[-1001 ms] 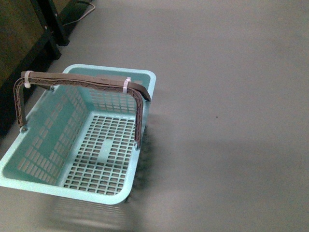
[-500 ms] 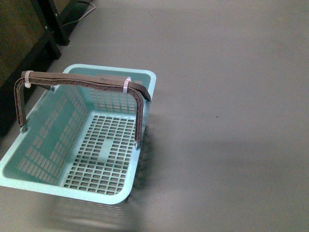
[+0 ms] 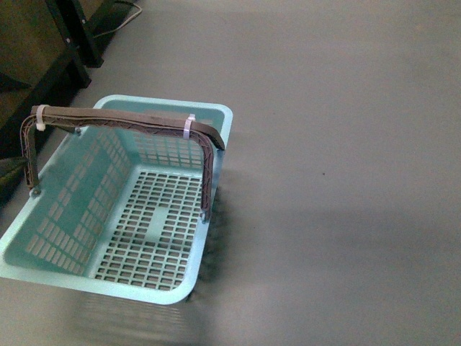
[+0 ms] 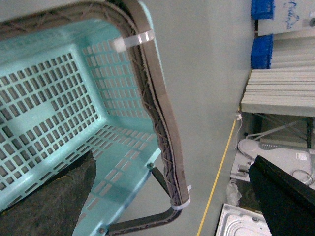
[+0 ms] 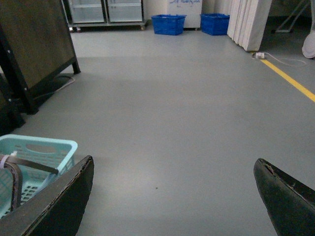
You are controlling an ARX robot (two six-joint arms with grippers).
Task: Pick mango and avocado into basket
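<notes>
No shift in basket (image 3: 108, 285), lower left of front view; only a dark wedge (image 3: 13, 81) new at the left edge. On left gripper (image 4: 172, 161), fingers (image 4: 49, 196) wide, empty, over basket. On right gripper (image 5: 173, 161), likewise wide, empty. No mango or avocado in view. Risk, I'd judge: left fingers snagging raised handle (image 3: 130, 119).

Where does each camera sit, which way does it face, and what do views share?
Front view: robot's body, looking down into the empty basket; left fingertips show at the left edge.
Left wrist view: over the basket, looking in; left fingers show, apart.
Right wrist view: facing across the floor to blue crates; right fingers show, apart.
All three share the basket.
</notes>
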